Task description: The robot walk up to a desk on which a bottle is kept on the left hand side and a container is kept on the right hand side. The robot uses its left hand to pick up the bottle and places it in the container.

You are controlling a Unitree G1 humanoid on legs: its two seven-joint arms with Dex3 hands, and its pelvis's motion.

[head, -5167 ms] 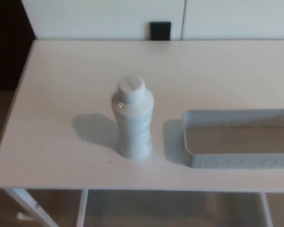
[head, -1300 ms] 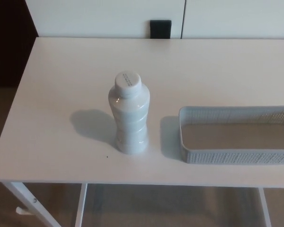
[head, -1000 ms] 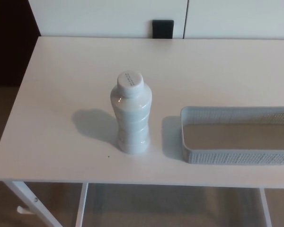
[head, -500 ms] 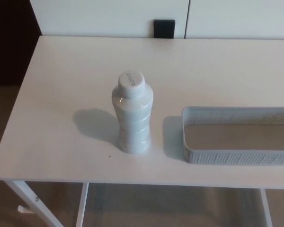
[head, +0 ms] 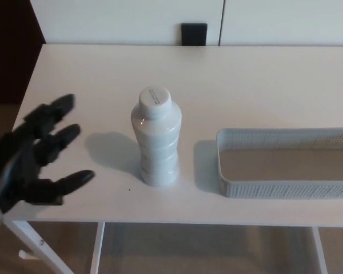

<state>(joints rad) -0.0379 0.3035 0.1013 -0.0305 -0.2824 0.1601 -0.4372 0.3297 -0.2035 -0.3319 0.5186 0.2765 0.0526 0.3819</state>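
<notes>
1. The left hand (head: 34,157) is seen at the desk's (head: 263,80) left edge, fingers spread, nothing held.
2. The bottle (head: 156,137) is found upright, apart from the hand.
3. The container (head: 286,162) is placed just right of the bottle.

Bare desk (head: 103,85) between left hand (head: 37,157) and bottle (head: 156,140), unobstructed

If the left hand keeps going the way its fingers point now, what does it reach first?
Probably the bottle: the open left hand points right toward it, with only bare desk between them. Its height above the desk is unclear.
</notes>
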